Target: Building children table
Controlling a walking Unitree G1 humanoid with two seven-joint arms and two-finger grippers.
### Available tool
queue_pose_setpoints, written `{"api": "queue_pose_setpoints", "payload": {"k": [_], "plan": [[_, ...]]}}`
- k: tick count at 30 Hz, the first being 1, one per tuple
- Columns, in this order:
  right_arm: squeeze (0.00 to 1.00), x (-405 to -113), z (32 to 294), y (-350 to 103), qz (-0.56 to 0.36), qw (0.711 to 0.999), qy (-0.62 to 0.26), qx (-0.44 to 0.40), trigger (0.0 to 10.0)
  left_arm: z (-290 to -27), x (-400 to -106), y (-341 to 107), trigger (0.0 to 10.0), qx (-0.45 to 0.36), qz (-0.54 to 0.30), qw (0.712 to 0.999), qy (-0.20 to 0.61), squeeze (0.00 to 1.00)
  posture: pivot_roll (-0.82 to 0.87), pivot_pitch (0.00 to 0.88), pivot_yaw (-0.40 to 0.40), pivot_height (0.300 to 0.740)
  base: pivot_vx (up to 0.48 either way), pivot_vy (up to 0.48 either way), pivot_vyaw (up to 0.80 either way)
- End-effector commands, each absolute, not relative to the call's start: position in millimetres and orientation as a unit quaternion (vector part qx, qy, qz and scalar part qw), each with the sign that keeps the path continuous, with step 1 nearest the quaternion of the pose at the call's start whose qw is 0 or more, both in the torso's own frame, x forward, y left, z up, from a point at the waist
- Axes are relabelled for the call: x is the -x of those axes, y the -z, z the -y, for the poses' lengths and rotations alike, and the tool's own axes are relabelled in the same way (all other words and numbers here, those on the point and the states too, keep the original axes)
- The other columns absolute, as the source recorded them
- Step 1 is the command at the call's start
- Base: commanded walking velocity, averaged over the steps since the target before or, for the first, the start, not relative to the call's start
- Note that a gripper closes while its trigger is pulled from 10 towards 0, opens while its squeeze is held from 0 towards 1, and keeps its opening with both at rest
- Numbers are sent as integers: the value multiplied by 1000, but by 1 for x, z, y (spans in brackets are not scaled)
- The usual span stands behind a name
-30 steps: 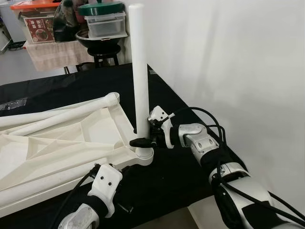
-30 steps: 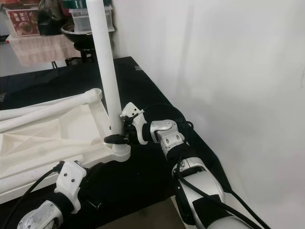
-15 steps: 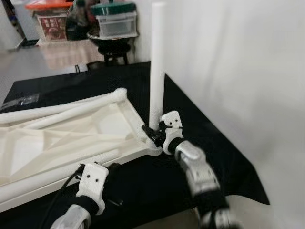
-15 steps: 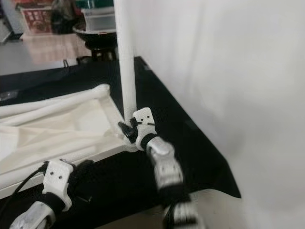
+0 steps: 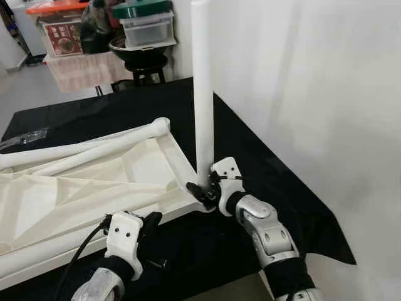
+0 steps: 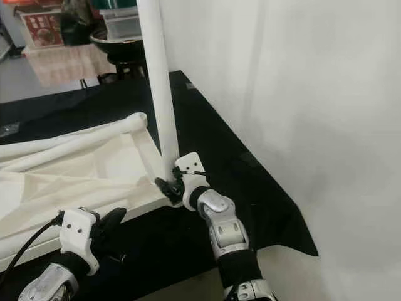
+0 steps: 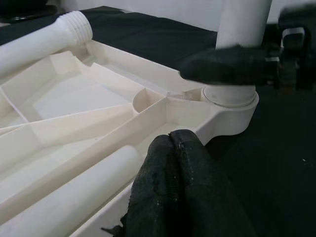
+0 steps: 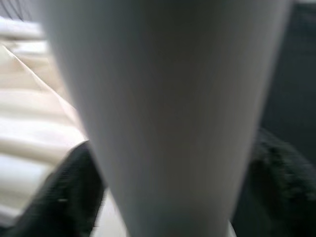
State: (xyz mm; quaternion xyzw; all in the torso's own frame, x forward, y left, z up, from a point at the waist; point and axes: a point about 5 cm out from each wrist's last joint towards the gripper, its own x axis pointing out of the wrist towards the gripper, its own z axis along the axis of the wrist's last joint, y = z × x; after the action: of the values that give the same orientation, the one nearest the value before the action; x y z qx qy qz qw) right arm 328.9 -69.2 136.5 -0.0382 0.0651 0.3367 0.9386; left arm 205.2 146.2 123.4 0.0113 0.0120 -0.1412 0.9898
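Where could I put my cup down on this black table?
Bare black cloth lies beyond the white tabletop, toward the stool, and in a strip by the wall. The near corner is crowded: upright leg, right pincer, left pincer.

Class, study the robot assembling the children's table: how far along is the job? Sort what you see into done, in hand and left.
Done: one white leg stands upright in the corner socket of the upturned tabletop. In hand: the right gripper clasps that leg at its base, while the left gripper, shut, rests at the tabletop's near edge. Left: loose legs, one showing its threaded end, lie across the tabletop, unfitted.
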Motion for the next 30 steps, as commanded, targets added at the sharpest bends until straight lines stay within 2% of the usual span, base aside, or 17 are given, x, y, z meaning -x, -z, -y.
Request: {"api": "queue_pose_setpoints", "payload": {"k": [1, 2, 3, 4, 6, 7, 10, 17, 18, 28, 29, 30], "plan": [[1000, -333, 62, -153, -29, 920, -389, 29, 10000, -146, -205, -116, 10000, -5, -31, 989, 144, 0, -14, 44, 15, 740, 0, 0, 0], [169, -335, 60, -167, -8, 896, -442, 29, 10000, -145, -206, -116, 10000, -1, -31, 988, 149, 0, -13, 40, 15, 740, 0, 0, 0], [169, -335, 60, -167, -8, 896, -442, 29, 10000, -145, -206, -116, 10000, -1, -31, 988, 149, 0, -13, 40, 15, 740, 0, 0, 0], [0, -338, 60, -176, 4, 871, -489, 44, 10000, -143, -207, -115, 10000, 3, -30, 988, 153, 0, -16, 30, 13, 740, 0, 0, 0], [0, -344, 62, -183, 2, 825, -560, 73, 10000, -141, -209, -114, 10000, 7, -30, 986, 161, 0, -13, 22, 11, 740, 0, 0, 0], [0, -344, 62, -183, 2, 825, -560, 73, 10000, -141, -209, -114, 10000, 7, -30, 986, 161, 0, -13, 22, 11, 740, 0, 0, 0], [0, -356, 60, -183, -25, 787, -609, 98, 10000, -139, -209, -113, 10000, 9, -31, 985, 172, 0, 1, 10, 9, 740, 0, 0, 0], [0, -363, 59, -184, -49, 779, -619, 92, 9569, -137, -209, -112, 10000, 10, -32, 983, 178, 0, 7, 10, 5, 740, 0, 0, 0], [0, -365, 60, -184, -55, 778, -620, 84, 0, -137, -209, -112, 10000, 11, -33, 983, 179, 0, 7, 12, 4, 740, 0, 0, 0], [0, -367, 75, -179, -48, 790, -608, 64, 0, -137, -209, -112, 10000, 11, -35, 983, 180, 0, -5, 23, 11, 740, 0, 0, 0], [0, -365, 79, -175, -42, 808, -584, 67, 0, -137, -209, -112, 10000, 11, -36, 983, 180, 0, -14, 34, 13, 740, 0, 0, 0], [0, -365, 79, -175, -42, 808, -584, 67, 0, -137, -209, -112, 10000, 11, -36, 983, 180, 0, -14, 34, 13, 740, 0, 0, 0]]}}
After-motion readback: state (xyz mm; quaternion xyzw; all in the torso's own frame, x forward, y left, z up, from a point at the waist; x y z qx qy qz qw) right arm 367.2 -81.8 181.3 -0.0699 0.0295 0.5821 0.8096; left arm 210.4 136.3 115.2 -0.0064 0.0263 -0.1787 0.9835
